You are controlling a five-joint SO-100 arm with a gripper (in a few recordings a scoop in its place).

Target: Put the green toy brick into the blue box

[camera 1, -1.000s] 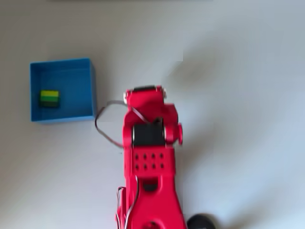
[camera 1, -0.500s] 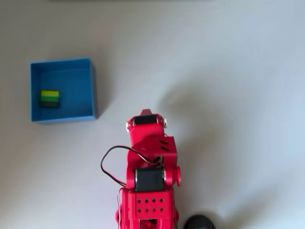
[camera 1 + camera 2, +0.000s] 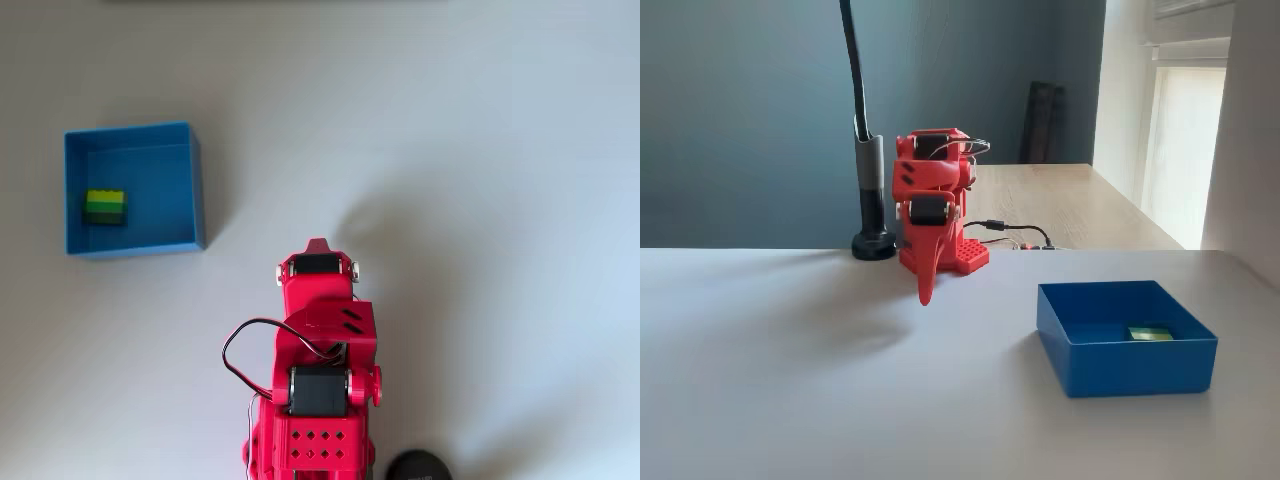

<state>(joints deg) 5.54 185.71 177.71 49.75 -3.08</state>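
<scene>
The green toy brick (image 3: 105,206) lies inside the blue box (image 3: 197,185), near its left wall in the overhead view. In the fixed view the brick (image 3: 1150,333) shows just above the box's front wall (image 3: 1125,365). My red gripper (image 3: 317,243) is folded back over the arm's base, well to the right of the box and apart from it. In the fixed view the gripper (image 3: 924,295) hangs point-down just above the table, left of the box, its jaws together and holding nothing.
A black stand with a round foot (image 3: 873,245) rises beside the arm's base; its foot (image 3: 415,466) sits at the bottom edge of the overhead view. A black cable (image 3: 240,345) loops out on the arm's left. The white table (image 3: 480,150) is bare around the box.
The arm has drawn back toward its base, away from the box, and folded in on itself. The brick and box have stayed put.
</scene>
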